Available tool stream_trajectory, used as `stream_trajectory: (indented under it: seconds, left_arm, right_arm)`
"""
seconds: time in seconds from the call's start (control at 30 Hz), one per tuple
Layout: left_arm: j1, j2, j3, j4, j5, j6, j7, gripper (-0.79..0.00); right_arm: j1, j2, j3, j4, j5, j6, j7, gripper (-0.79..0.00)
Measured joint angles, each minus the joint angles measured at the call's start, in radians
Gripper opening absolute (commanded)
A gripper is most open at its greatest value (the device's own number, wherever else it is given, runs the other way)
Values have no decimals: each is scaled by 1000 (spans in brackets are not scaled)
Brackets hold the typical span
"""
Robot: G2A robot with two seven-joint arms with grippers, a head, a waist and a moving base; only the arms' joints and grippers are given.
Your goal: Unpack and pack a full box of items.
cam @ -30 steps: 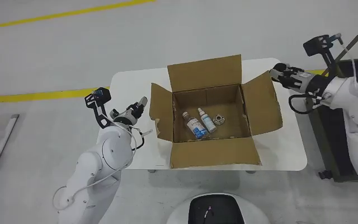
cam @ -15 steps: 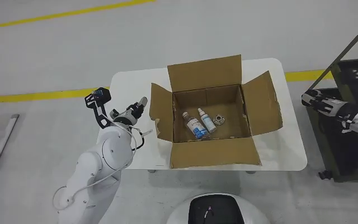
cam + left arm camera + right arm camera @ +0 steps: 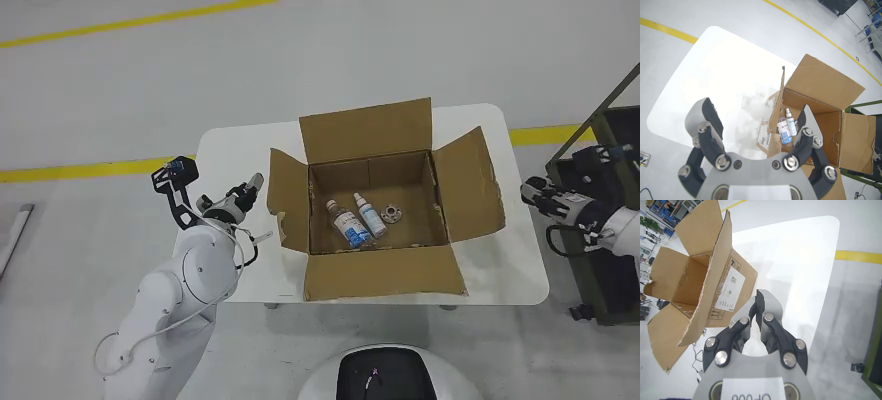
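Box (image 3: 380, 272) of ragged brown cardboard

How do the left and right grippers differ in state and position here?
The left gripper is open, jaws spread wide; the right gripper is shut, jaws together. The left gripper is over the table, close to the cardboard box and its flap; the right gripper is by the table's opposite edge, apart from the box. Both hold nothing and are outside the box.
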Motion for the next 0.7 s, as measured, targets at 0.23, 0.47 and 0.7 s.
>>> stream_trajectory:
  seconds: [0.23,0.47,0.7]
  left_arm:
    - [0,0,0,0,0,0,0,0]
    - [0,0,0,0,0,0,0,0]
    - [0,0,0,0,0,0,0,0]
  right_arm:
    - [15,-23,-146,124,-38,-127,-333,-785]
    - [100,-43,-254,148,68,-200,-473,-785]
    - [190,-47,-366,148,56,-230,-343,-785]
